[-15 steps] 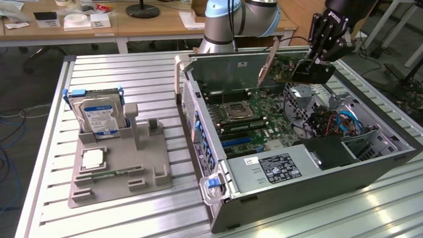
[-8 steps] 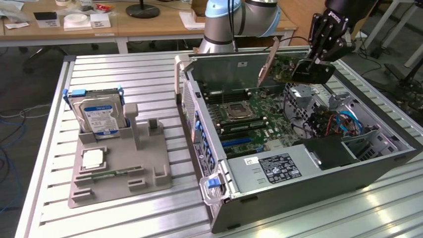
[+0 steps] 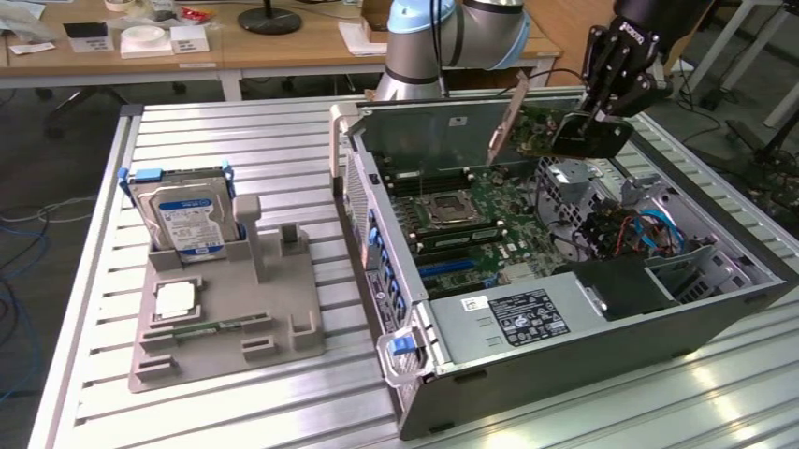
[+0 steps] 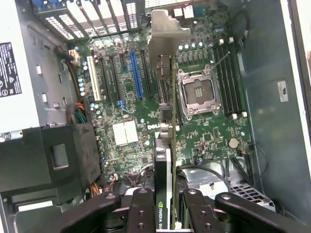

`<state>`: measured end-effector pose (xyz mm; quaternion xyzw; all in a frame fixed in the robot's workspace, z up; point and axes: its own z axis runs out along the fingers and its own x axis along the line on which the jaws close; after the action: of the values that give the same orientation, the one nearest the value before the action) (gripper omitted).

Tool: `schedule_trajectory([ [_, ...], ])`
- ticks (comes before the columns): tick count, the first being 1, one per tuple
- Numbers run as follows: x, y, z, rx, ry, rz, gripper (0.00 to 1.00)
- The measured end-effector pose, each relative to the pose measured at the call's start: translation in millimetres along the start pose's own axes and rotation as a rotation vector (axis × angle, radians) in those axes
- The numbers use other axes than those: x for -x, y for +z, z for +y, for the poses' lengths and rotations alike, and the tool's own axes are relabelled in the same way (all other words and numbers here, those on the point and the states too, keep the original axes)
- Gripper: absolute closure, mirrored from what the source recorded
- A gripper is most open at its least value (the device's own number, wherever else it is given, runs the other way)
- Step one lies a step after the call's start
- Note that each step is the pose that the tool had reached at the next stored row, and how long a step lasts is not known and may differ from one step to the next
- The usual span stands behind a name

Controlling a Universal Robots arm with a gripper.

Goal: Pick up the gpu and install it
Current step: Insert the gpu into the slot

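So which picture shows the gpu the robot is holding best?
The exterior view: the gpu shows its green face and silver bracket, held by the gripper above the open computer case. The wrist view sees it edge-on, a thin green strip beside its black cooler.

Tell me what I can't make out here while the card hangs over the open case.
- Wrist view: the motherboard strip under the gpu is covered by the card itself; which slot it faces cannot be told.
- Wrist view: the gripper is cut off by the picture's edge.
- Exterior view: the gripper covers part of the gpu; its connector edge and height above the motherboard cannot be judged.
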<state>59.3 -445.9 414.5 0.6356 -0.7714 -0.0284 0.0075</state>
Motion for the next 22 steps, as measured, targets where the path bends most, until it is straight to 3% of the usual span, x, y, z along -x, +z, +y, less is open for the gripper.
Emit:
schedule_trajectory([
  [6,0.0,2.6,-0.1,-0.0087,-0.063,0.0015,0.73],
  [14,-0.2,6.8,-0.4,-0.0095,-0.202,0.0076,0.73],
  [17,-0.2,8.6,0.1,-0.0182,-0.217,0.0073,0.73],
  [22,-0.3,8.6,0.6,-0.0197,-0.218,0.0070,0.73],
])
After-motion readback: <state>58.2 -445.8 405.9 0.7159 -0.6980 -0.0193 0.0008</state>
